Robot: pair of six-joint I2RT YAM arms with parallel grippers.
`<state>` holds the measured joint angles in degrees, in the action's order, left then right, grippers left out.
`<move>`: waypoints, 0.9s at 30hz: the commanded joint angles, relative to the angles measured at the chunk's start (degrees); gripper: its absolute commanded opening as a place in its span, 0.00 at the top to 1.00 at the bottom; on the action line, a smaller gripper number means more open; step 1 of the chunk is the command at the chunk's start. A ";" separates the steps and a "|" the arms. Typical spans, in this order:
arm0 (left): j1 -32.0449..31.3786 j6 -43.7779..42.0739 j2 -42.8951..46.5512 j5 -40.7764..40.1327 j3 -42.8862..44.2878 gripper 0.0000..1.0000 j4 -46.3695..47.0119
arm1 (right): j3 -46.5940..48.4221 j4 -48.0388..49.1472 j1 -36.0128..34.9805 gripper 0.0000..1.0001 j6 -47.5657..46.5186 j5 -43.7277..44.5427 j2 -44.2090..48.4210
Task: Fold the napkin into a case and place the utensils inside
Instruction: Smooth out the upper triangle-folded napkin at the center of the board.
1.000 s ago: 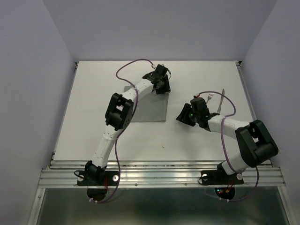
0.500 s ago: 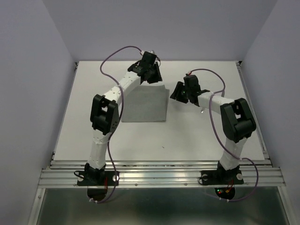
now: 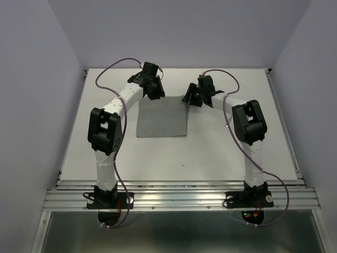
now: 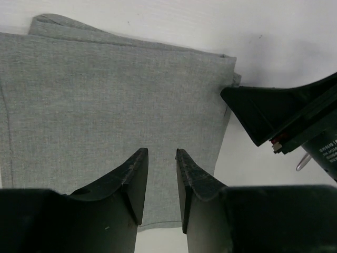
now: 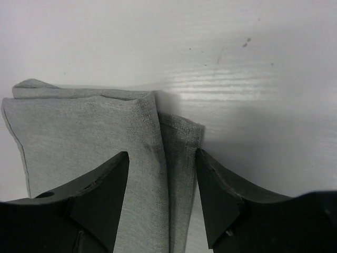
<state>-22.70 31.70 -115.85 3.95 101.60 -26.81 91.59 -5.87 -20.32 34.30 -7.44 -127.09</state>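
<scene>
Hovering at the far edge of the napkin (image 3: pixel 162 118), both arms have swung there within the last second. The left gripper (image 4: pixel 161 153) has slid leftward along that edge, jaws slightly parted and holding nothing. The right gripper (image 5: pixel 161 154) has come up from mid-table (image 3: pixel 231 153), jaws spread astride the layered far-right corner. The cloth now lies flat.

No readable text; tiny white print on a label (image 4: pixel 327 153) on the right gripper (image 3: pixel 187 99) body, too blurred
</scene>
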 commanded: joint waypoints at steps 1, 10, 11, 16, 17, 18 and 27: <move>-0.15 -1.56 2.30 0.98 -0.88 0.62 0.18 | 4.03 -2.48 0.28 0.41 -0.03 -2.57 -4.30; -0.07 -0.85 4.32 0.10 -5.80 0.62 1.32 | 8.87 -2.66 0.28 0.74 1.47 -3.98 -6.95; -0.07 -0.85 4.41 -0.08 -6.50 0.62 1.58 | 8.78 -2.57 0.28 0.80 1.82 -4.16 -6.95; -0.07 -1.29 6.07 0.01 -8.17 0.62 2.02 | 3.35 1.28 0.28 0.95 3.84 -5.83 -5.46; -0.07 -1.47 6.51 0.01 -8.70 0.62 2.37 | 2.11 1.99 0.28 0.97 4.19 -6.00 -4.93; -0.07 -1.82 7.04 0.10 -9.22 0.62 2.98 | 0.71 2.78 0.28 0.99 4.89 -6.18 -4.32; -2.08 -5.33 14.69 -0.60 -18.10 0.62 4.75 | -23.52 15.78 -4.72 0.99 11.83 -7.32 7.80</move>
<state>-23.27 29.17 -106.08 4.47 85.84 -23.20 77.52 6.76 -21.91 43.09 -14.26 -123.35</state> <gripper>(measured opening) 0.378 0.018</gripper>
